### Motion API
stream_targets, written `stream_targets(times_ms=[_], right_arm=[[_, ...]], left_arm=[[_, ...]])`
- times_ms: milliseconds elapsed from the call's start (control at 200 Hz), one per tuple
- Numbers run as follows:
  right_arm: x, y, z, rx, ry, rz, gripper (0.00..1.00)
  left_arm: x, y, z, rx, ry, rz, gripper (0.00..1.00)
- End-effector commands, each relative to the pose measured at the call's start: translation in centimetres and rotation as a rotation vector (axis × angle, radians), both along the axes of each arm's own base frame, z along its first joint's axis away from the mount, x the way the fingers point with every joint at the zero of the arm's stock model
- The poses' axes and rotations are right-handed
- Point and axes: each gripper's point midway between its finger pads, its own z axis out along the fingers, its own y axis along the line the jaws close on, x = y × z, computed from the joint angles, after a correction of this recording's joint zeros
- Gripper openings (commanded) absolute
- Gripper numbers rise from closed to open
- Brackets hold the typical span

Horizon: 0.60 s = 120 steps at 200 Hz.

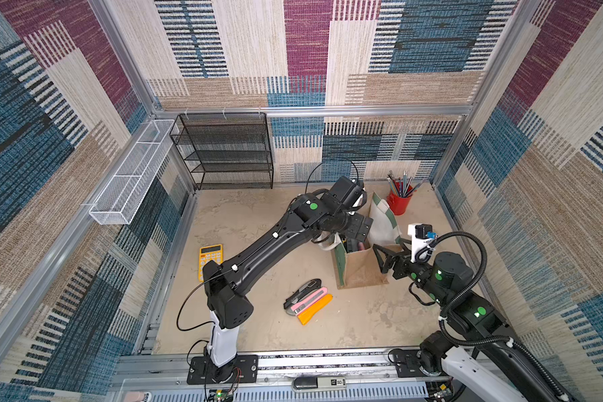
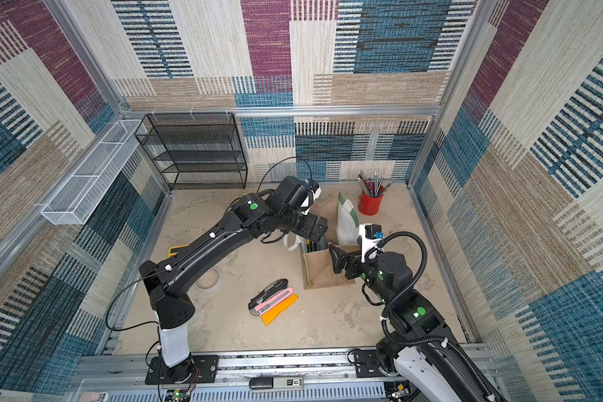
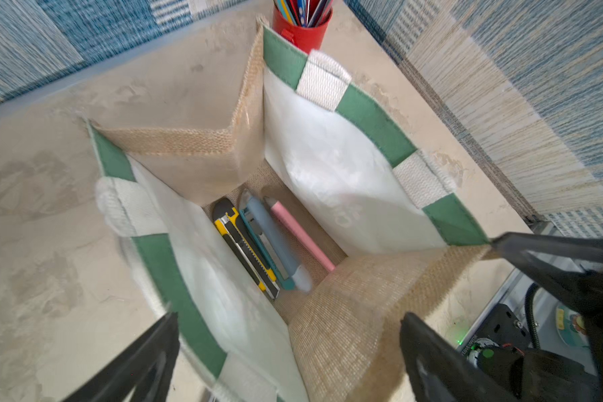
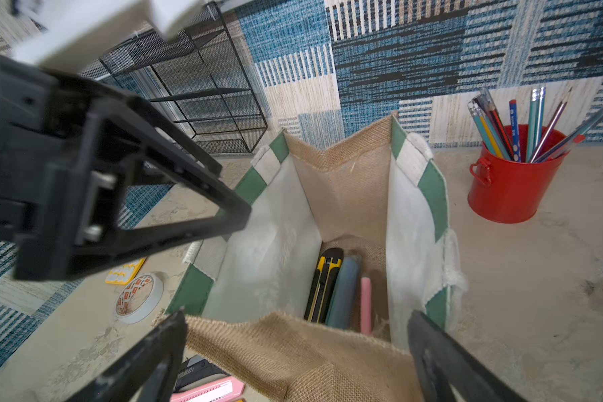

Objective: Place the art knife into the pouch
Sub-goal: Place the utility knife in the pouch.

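Observation:
The pouch (image 1: 361, 268) (image 2: 322, 269) stands upright with its mouth open at centre right. On its floor lie two art knives, yellow-black (image 3: 246, 249) and teal, and two pen-like things, blue-grey (image 3: 275, 243) and pink (image 3: 302, 233). My left gripper (image 3: 289, 316) (image 1: 357, 226) hangs open over the mouth, holding nothing. My right gripper (image 4: 298, 316) (image 1: 389, 252) is open at the pouch's near jute wall (image 4: 293, 348), which lies between its spread fingers. Three more knives lie on the table in front of the pouch: black-grey (image 1: 302, 290), pink (image 1: 310, 299) and orange (image 1: 315, 308).
A red pencil cup (image 1: 399, 200) stands behind the pouch near the back wall. A yellow calculator (image 1: 209, 259) and a tape roll (image 2: 208, 276) lie under the left arm. A black mesh shelf (image 1: 223, 153) fills the back left, and a white wire basket (image 1: 133, 170) hangs on the left wall.

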Motion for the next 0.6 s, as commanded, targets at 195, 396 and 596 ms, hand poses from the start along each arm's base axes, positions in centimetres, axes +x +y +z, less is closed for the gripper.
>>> stream_targets(times_ms=[195, 396, 596], right_arm=[[0.8, 1.0, 1.3, 0.022, 0.078, 0.013, 1.00], [1.4, 1.9, 2.2, 0.025, 0.103, 0.035, 1.00], [1.5, 4.2, 4.8, 0.083, 0.082, 0.145, 0.99]], left_arm=[[0.4, 4.9, 3.1, 0.034, -0.152, 0.066, 0.99], [-0.4, 9.3, 2.7, -0.013, -0.163, 0.146, 0.99], [-1.5, 15.5, 0.6, -0.064, -0.121, 0.271, 0.99]])
